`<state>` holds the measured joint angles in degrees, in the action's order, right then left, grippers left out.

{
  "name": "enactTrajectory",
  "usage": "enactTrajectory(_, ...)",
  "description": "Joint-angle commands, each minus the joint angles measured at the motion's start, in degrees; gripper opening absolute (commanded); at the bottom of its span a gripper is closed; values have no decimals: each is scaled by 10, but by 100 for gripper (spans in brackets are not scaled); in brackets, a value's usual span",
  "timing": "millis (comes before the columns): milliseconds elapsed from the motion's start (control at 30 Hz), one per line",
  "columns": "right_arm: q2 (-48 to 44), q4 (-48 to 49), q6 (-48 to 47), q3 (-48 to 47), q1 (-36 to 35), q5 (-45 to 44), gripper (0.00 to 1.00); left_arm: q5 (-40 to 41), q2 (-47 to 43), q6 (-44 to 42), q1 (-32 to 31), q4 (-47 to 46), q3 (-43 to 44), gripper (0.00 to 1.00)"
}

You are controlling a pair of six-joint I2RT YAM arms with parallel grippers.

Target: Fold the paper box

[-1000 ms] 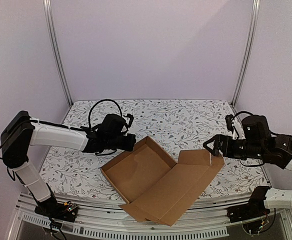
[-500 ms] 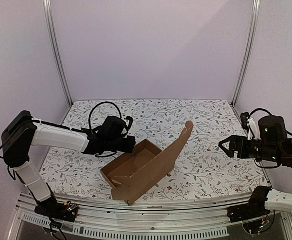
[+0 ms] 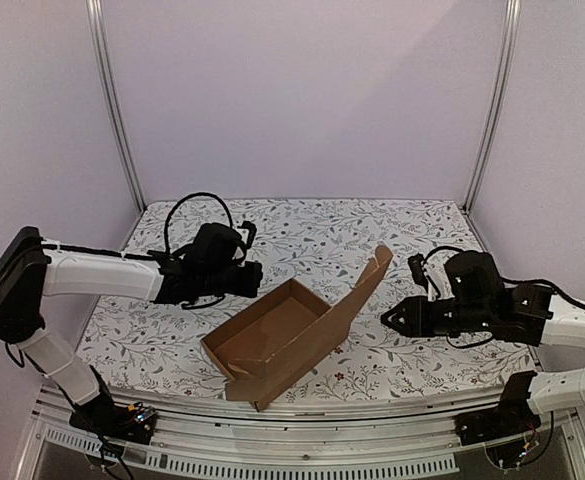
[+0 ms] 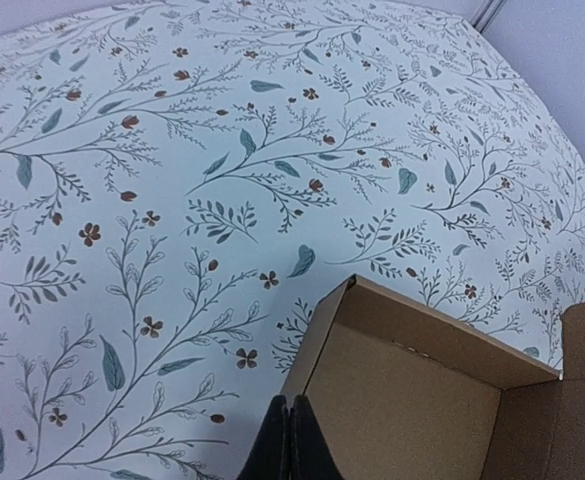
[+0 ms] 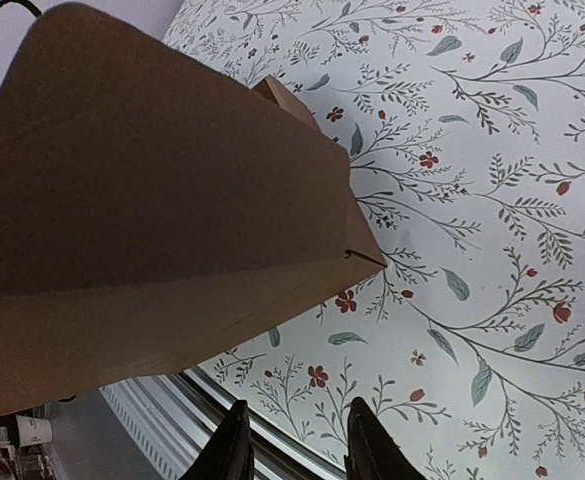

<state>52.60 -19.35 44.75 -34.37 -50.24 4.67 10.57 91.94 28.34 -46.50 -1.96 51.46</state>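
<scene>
Top external view. Reader: How far along is the folding?

Legend: Partway, by judgement. The paper box (image 3: 270, 332) sits at the middle of the tabletop's (image 3: 372, 228) near edge. The tray walls in sight stand upright, and the lid panel (image 3: 314, 343) leans half raised over the tray, unheld. Closing the lid and tucking its flap remain.

Reader: And the count?

Legend: One box, two arms. The left gripper (image 4: 290, 442) is clenched on nothing, just beside the tray's far-left wall. The right gripper (image 5: 298, 446), fingers parted and empty, hovers near the lid's outer face, not touching it.
</scene>
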Motion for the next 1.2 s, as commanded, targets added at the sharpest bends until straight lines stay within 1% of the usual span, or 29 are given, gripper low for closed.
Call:
enactTrajectory(0,66,139,19,-28,-30,11,28,24,-49,-18,26,50,-18,0)
enactTrajectory(133,121,204,35,-37,-47,7,19,29,-74,-12,44,66,-45,0)
enactTrajectory(200,144,237,47,-36,-53,-4,14,23,-86,-6,53,71,-59,0)
enactTrajectory(333,173,272,75,-28,-55,-34,3,7,-101,12,66,90,-85,0)
enactTrajectory(400,190,287,88,-28,-55,-43,0,-8,-109,26,66,94,-106,0)
enactTrajectory(600,237,328,120,-45,-55,-88,0,-40,-131,60,65,121,-150,0)
enactTrajectory(767,288,353,136,-69,-55,-97,0,-62,-139,75,63,152,-171,0)
enactTrajectory(900,325,355,152,-81,-56,-104,0,-67,-159,89,59,165,-195,0)
enactTrajectory(1033,364,357,180,-68,-56,-99,0,-83,-177,106,52,171,-217,0)
enactTrajectory(1167,386,383,203,-38,-55,-89,0,-87,-186,127,36,168,-233,0)
